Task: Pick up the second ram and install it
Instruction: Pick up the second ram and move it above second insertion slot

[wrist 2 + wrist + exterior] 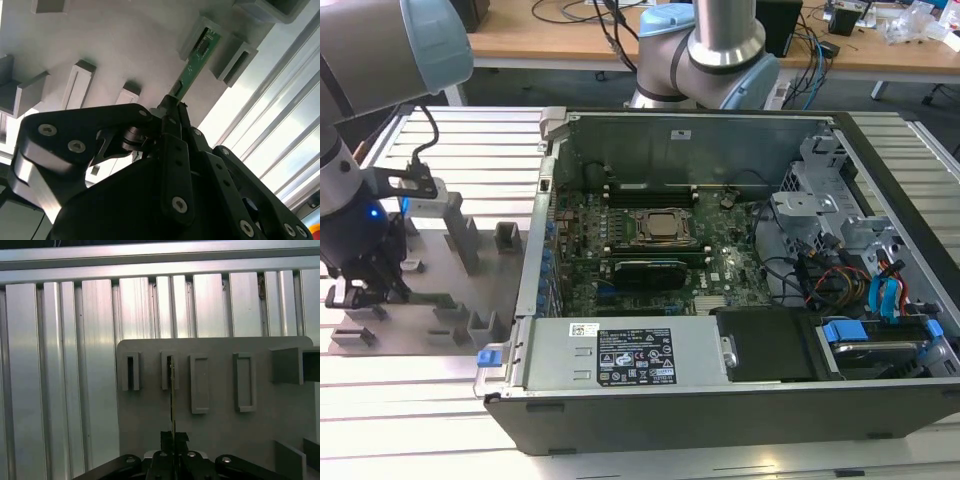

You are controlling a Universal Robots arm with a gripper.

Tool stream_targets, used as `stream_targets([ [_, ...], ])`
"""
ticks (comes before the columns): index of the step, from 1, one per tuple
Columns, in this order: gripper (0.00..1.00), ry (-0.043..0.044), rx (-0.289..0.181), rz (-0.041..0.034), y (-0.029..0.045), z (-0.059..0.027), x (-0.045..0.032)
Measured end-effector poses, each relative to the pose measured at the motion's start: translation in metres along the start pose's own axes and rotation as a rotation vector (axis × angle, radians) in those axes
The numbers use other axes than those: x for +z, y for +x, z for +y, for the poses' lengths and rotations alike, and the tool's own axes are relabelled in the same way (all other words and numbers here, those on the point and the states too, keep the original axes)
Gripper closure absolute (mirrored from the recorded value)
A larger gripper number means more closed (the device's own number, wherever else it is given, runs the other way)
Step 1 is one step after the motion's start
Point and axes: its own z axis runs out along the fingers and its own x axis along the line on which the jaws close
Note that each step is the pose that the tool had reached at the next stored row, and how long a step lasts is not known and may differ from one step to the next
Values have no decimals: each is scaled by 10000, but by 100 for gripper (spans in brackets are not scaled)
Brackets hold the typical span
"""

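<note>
Second ram (193, 74) between the claw's (172, 106) closed fingers, far end in a grey holder block (189, 39), more blocks (76, 86) alongside.

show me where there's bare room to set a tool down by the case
Bare slatted table between the grey plate and the camera, at the exterior view's left; another strip off the case at that view's right. Crowded: the plate's holder blocks, where the gripper holds the ram, and inside the case.
</note>
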Motion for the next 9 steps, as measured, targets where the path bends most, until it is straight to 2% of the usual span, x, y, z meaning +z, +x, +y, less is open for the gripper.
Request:
stream_targets([
  [9, 87, 0, -1, 0, -1, 2, -84],
])
